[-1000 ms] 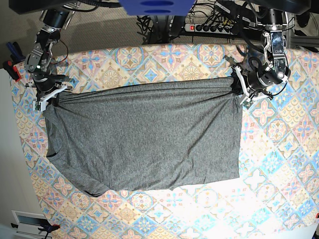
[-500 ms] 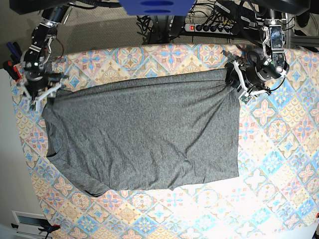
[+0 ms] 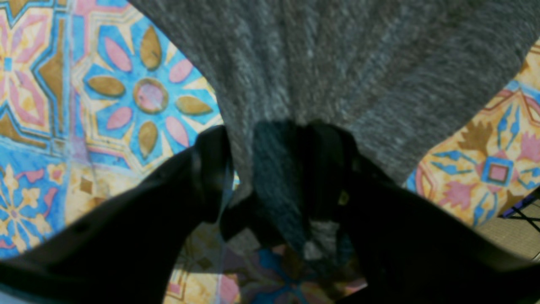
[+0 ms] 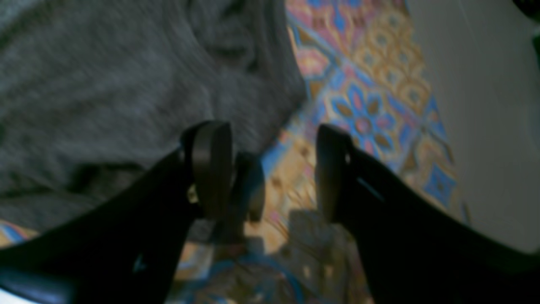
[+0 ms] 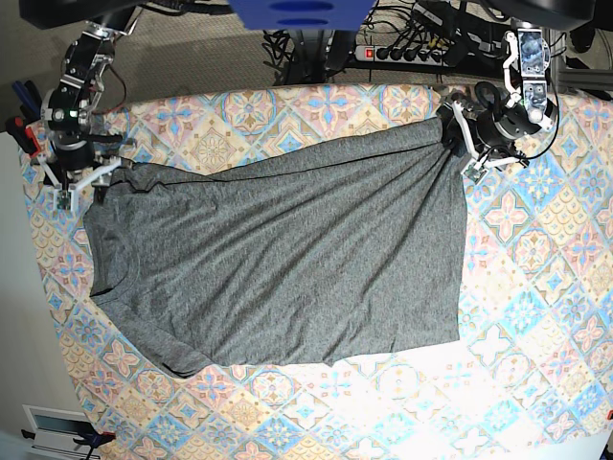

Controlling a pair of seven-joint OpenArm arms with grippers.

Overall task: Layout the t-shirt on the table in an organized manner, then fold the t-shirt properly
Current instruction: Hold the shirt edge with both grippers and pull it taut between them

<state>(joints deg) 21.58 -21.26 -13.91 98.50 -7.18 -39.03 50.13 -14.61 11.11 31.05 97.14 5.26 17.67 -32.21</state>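
The dark grey t-shirt (image 5: 278, 259) lies spread flat on the tile-print table (image 5: 536, 287), neck opening at the view's left. My left gripper (image 5: 458, 146) is at the shirt's far right corner. In the left wrist view its jaws stand apart (image 3: 274, 169), with a bunched fold of the t-shirt (image 3: 337, 63) still lying between the fingers. My right gripper (image 5: 84, 182) is at the far left corner. Its jaws are open (image 4: 270, 169) over bare table (image 4: 363, 118), and the t-shirt (image 4: 105, 84) lies just beside one finger.
A power strip (image 5: 402, 53) and cables lie on the floor behind the table's far edge. Clamps (image 5: 19, 129) grip the table's left edge. In the right wrist view the table ends at a pale floor (image 4: 485, 126).
Both grippers have opened from a shut grip on the shirt's far corners. Both arms moved toward the far edge, and the shirt's far right corner was drawn that way.
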